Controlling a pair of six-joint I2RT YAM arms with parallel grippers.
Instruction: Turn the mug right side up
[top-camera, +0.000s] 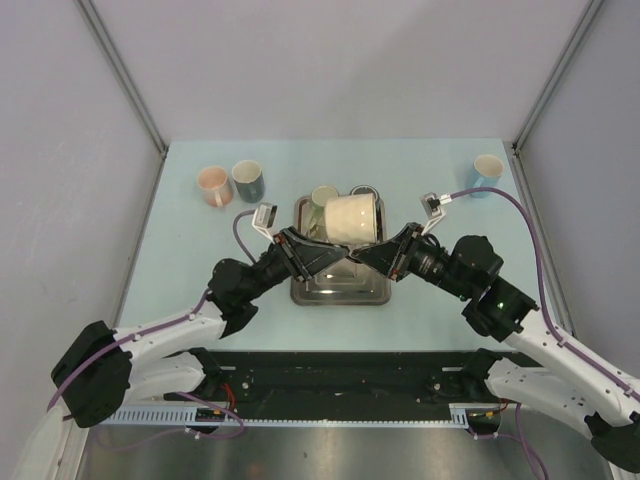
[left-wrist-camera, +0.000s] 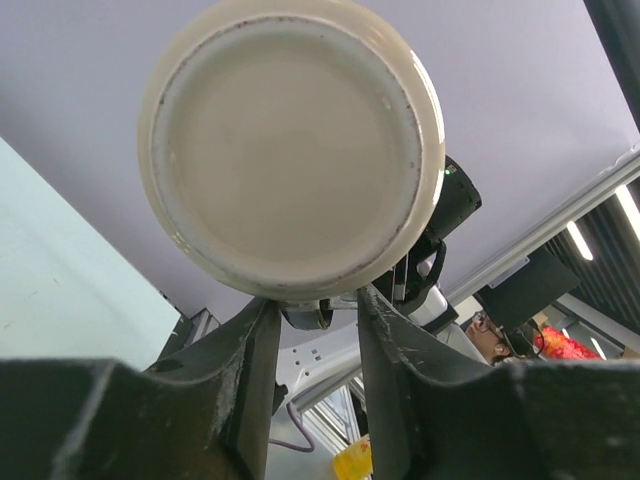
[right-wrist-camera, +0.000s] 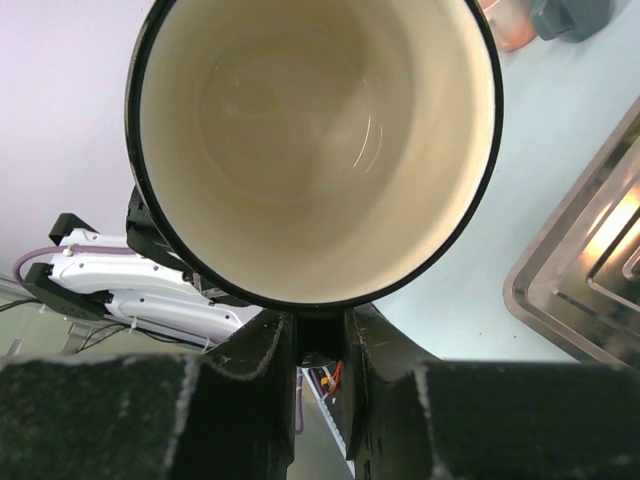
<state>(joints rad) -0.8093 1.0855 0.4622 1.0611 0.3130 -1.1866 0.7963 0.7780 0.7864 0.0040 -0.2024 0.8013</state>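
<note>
**Cream mug sideways in mid-air, between two grippers**

The right gripper (right-wrist-camera: 320, 335) is clamped tight at the lower edge of the cream ceramic mug (right-wrist-camera: 315, 150), whose mouth faces its camera. Opposite, the left gripper (left-wrist-camera: 312, 320) has its fingers parted just under the mug's base. Beneath both grippers lies the rectangular steel tray (top-camera: 340, 288), and the mug hangs on its side above it.

mug (top-camera: 352, 218) | cream, black rim | on its side, mouth rightward | held aloft

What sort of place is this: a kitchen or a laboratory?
Probably a robot lab cell: bare grey walls around one table, left arm and right arm bolted at its near edge.
</note>
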